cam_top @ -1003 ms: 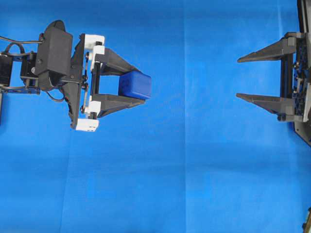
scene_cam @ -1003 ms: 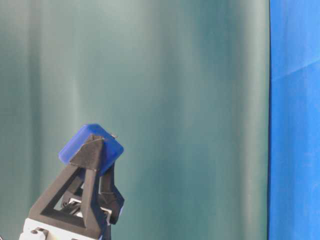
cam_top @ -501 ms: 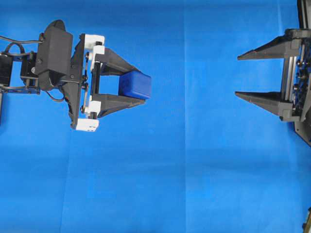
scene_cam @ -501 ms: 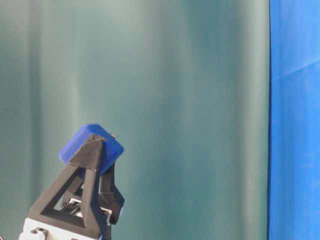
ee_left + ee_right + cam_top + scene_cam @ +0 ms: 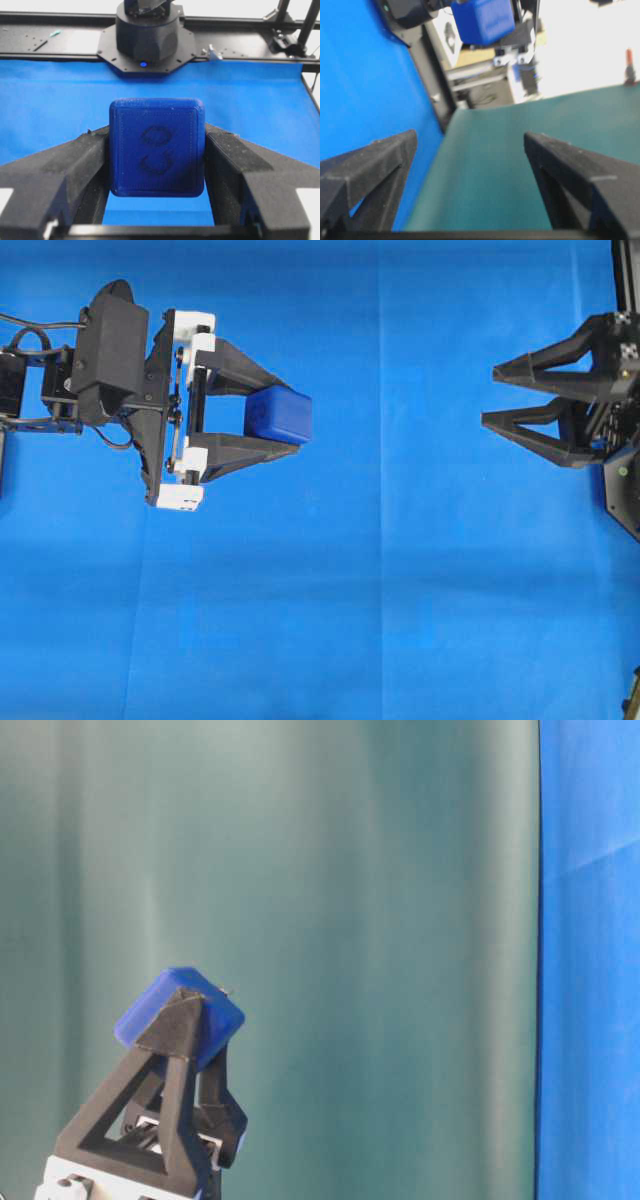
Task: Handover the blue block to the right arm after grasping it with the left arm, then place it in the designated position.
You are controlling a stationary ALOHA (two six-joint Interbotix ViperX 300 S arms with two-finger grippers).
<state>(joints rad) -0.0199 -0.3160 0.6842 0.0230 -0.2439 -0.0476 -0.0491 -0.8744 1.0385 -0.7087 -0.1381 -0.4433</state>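
Blue cloth covers the tabletop [image 5: 400, 590]. Above it, the black left arm's gripper with white rail pieces [image 5: 262, 418] holds the small dark-blue rounded cube [image 5: 279, 415] clenched between its jaws, raised clear of the cloth. The all-black right gripper [image 5: 490, 395] waits well apart, jaws released. For a clean handover, the right jaws should probably close on the cube's free faces, crosswise to the left fingers, before the left lets go. Since half a second ago, the right gripper has rolled about its wrist; the left is unchanged.

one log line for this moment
phase: pre-handover | left gripper: shut on blue block, lifted | right gripper: open, apart from block
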